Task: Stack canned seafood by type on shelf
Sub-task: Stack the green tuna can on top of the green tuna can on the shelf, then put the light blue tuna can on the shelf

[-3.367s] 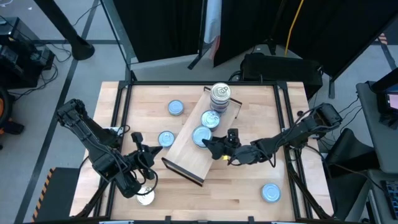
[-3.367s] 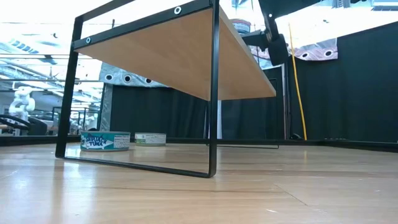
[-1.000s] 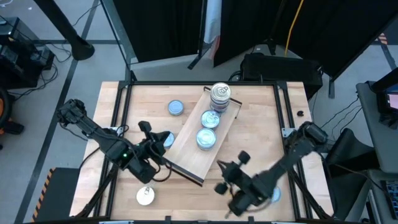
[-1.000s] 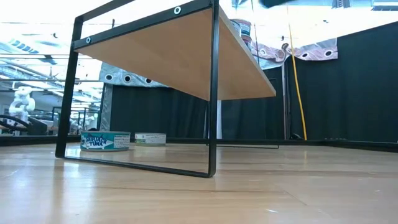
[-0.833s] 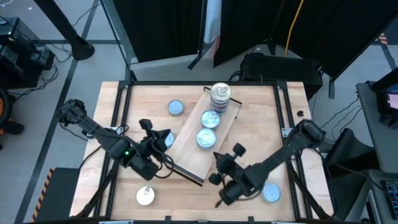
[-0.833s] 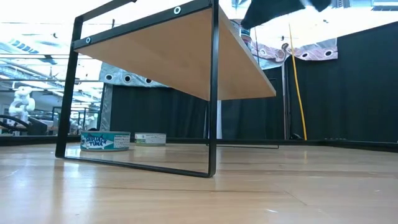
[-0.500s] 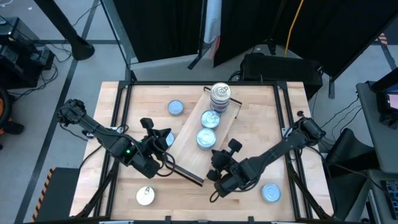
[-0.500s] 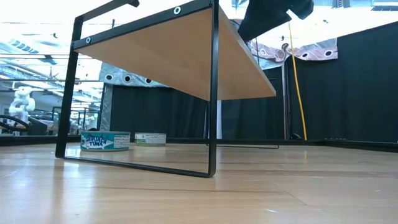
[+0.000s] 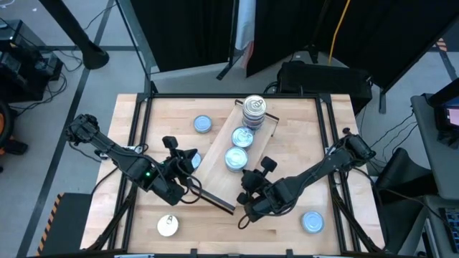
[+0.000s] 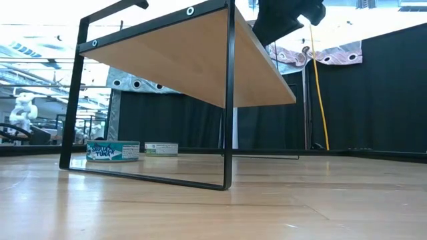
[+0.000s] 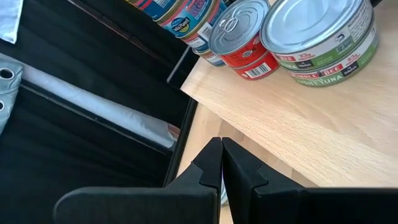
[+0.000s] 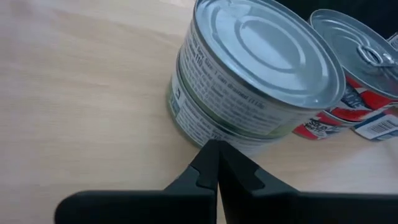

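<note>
Right gripper (image 9: 252, 188) is low over the near end of the long light-wood shelf board with dark end lips (image 9: 215, 175), fingers pressed together and holding nothing, nose pointed at the double stack of green-labelled silver-topped tuna tins (image 12: 249, 81) sitting mid-board. Beyond it on the board stands a stack of red-labelled pull-tab tins (image 9: 244, 136), and a taller stack of tins (image 9: 254, 110) rises at the far end. Left gripper (image 9: 179, 159) hangs by the shelf's left edge, pinched closed as well and empty-looking, right beside a loose blue-topped tin (image 9: 192, 160) on the big wooden tabletop (image 9: 301, 129). More strays out there: a blue-topped tin (image 9: 203, 124) at the back left, a pale silver-topped one (image 9: 167, 225) at the front left, another blue-topped one (image 9: 313, 221) at the front right. These tins look rigid, fairly dense for their size, with smooth metal walls that could slip. Best bet: open wide and pinch across the side wall, just under the rim, keeping it level.
</note>
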